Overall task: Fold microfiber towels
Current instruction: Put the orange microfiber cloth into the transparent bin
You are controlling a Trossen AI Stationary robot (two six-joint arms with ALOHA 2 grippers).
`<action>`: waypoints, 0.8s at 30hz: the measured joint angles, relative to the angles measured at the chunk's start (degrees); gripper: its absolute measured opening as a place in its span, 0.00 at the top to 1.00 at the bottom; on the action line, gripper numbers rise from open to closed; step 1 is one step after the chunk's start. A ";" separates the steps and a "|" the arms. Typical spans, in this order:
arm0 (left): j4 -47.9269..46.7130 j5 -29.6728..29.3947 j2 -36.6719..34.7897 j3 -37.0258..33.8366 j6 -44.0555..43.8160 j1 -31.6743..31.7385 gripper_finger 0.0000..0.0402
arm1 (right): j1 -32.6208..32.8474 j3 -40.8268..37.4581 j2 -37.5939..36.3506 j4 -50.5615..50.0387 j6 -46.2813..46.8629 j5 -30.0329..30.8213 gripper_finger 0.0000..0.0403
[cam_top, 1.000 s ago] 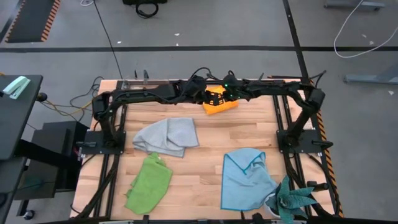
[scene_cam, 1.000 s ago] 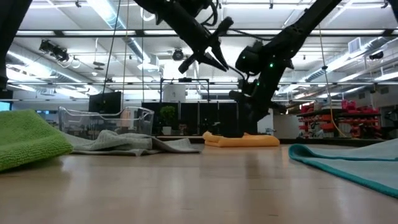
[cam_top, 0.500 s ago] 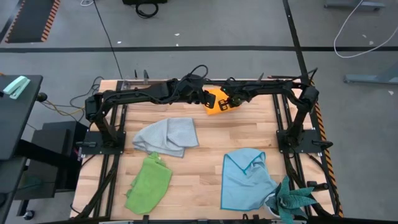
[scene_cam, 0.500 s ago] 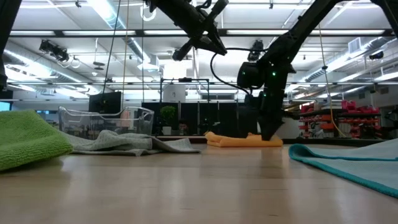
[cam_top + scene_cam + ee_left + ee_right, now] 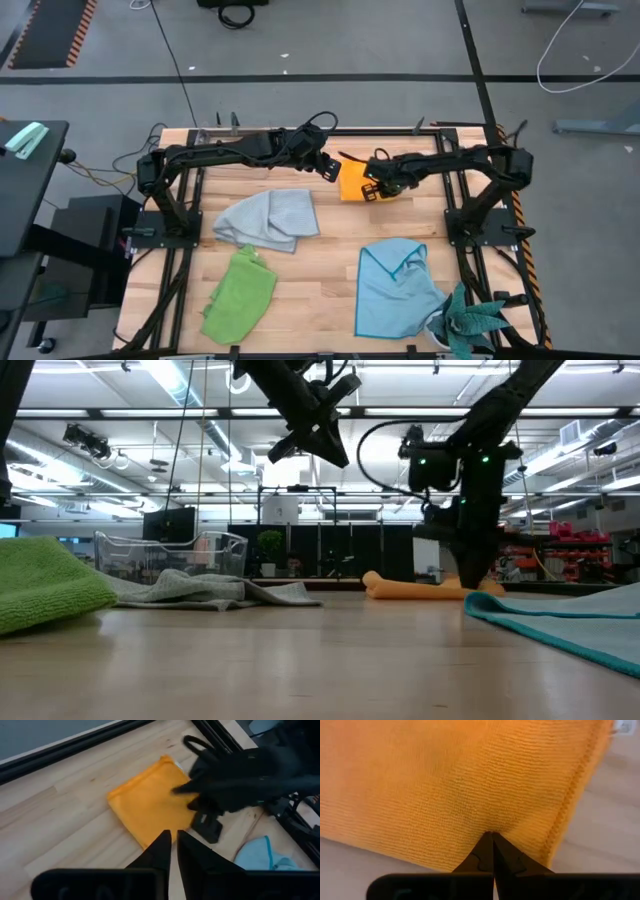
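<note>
Right gripper [image 5: 492, 837] down on the orange-yellow towel [image 5: 354, 181], fingertips pressed together, tips dimpling the cloth close to a stitched hem. Orange-yellow towel folded into a compact rectangle, flat on the far middle of the wooden table [image 5: 330, 250], fine ribbed microfiber weave, edge seam neat, one rolled fold visible from the low view. Left gripper [image 5: 171, 840] raised above the table just beside that towel, fingers nearly together with a thin gap, holding nothing. Further out, grey towel [image 5: 268, 219] rumpled and loosely doubled over at left of centre; lime green towel [image 5: 240, 295] crumpled lengthwise near the front left; light blue towel [image 5: 396, 285] spread mostly flat at front right, one corner turned over, darker teal border. Teal spiky-leaved plant [image 5: 468, 322] at the front right corner, touching the blue cloth. Clear plastic box [image 5: 170, 550] beyond the grey towel in the low view.
</note>
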 joint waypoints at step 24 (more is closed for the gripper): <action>-2.38 5.28 12.61 -0.85 -9.63 5.20 0.93 | 6.03 -1.80 -36.50 5.33 -0.37 1.76 0.97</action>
